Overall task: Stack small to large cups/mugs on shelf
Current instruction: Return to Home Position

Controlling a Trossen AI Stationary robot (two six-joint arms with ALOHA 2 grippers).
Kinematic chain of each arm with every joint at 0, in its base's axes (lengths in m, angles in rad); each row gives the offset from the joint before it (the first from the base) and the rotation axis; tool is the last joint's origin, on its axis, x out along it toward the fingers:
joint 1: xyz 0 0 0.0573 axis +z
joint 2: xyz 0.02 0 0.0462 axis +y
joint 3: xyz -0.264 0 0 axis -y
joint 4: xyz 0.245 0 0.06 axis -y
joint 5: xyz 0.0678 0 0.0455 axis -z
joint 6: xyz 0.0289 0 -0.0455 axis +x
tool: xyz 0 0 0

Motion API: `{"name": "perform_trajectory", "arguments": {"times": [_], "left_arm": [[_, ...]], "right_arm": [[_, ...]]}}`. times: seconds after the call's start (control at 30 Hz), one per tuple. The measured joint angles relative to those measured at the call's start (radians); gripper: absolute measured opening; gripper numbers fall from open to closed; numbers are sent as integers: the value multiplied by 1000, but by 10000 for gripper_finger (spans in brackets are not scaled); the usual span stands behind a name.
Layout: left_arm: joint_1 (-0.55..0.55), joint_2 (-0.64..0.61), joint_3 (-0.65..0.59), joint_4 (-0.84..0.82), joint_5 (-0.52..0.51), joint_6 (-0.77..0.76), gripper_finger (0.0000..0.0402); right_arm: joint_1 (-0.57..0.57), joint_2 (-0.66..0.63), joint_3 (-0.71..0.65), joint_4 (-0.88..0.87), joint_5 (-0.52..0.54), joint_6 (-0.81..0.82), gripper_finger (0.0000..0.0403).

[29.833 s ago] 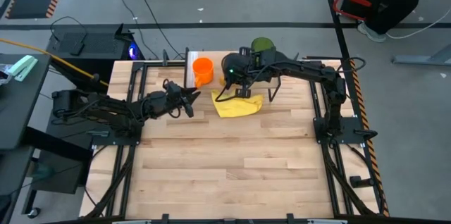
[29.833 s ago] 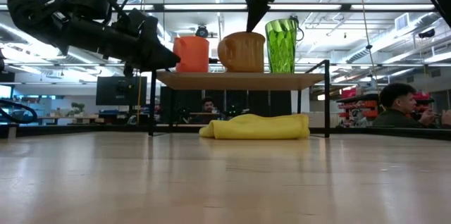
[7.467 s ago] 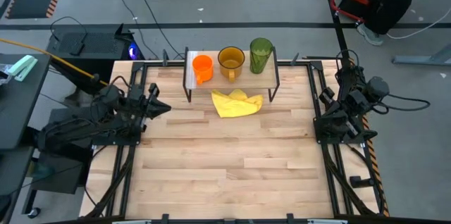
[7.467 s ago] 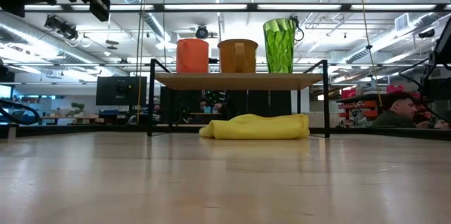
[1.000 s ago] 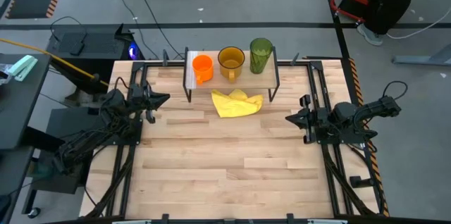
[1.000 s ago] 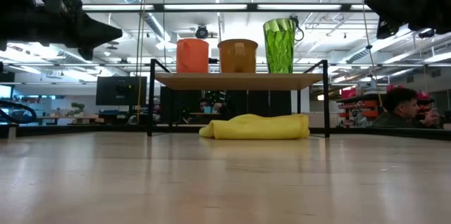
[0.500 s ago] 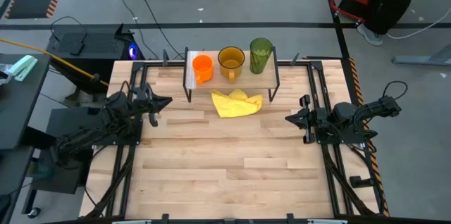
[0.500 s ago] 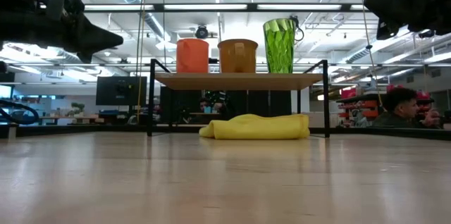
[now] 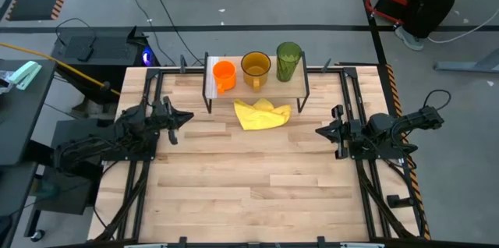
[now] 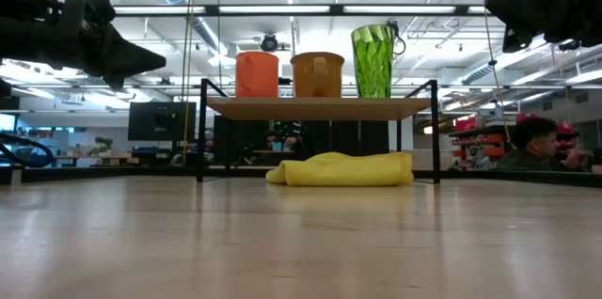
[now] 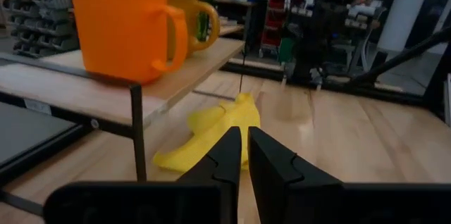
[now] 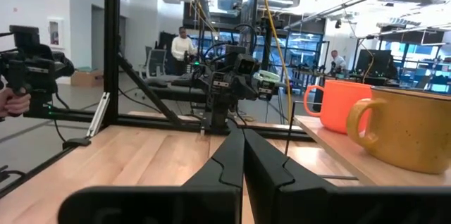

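Standing on the shelf (image 10: 320, 108) at the tabletop's (image 9: 257, 178) far edge, the mugs (image 10: 317, 74) sit well apart from the clenched, empty left gripper (image 9: 181, 115) and right gripper (image 9: 320, 132) at its side edges.

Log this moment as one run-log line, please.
shelf: orange mug, yellow mug, tumbler | cloth: by shelf | left gripper: shut, left side | right gripper: shut, right side
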Motion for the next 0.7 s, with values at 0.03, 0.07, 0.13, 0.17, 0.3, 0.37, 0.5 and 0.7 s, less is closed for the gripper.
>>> {"name": "perform_trajectory", "arguments": {"times": [0.03,0.07,0.13,0.17,0.3,0.37,0.5,0.7], "left_arm": [[-7,4,0,0,-5,5,37],[-12,4,-1,3,-5,8,38],[-18,1,-1,4,-4,12,40],[-19,3,-1,3,-5,14,40],[-19,3,-1,3,-4,26,37],[-19,2,-2,2,-4,26,34],[-19,3,-2,1,-4,26,30],[-19,3,-2,1,-3,27,37]], "right_arm": [[0,0,0,0,0,0,14],[0,0,0,0,0,0,14],[0,0,0,-5,0,-1,14],[0,0,0,-8,0,-5,14],[0,1,0,-10,0,-26,14],[0,1,0,-17,0,-37,14],[0,1,0,-60,0,-87,14],[0,2,0,-105,0,-95,14]]}}
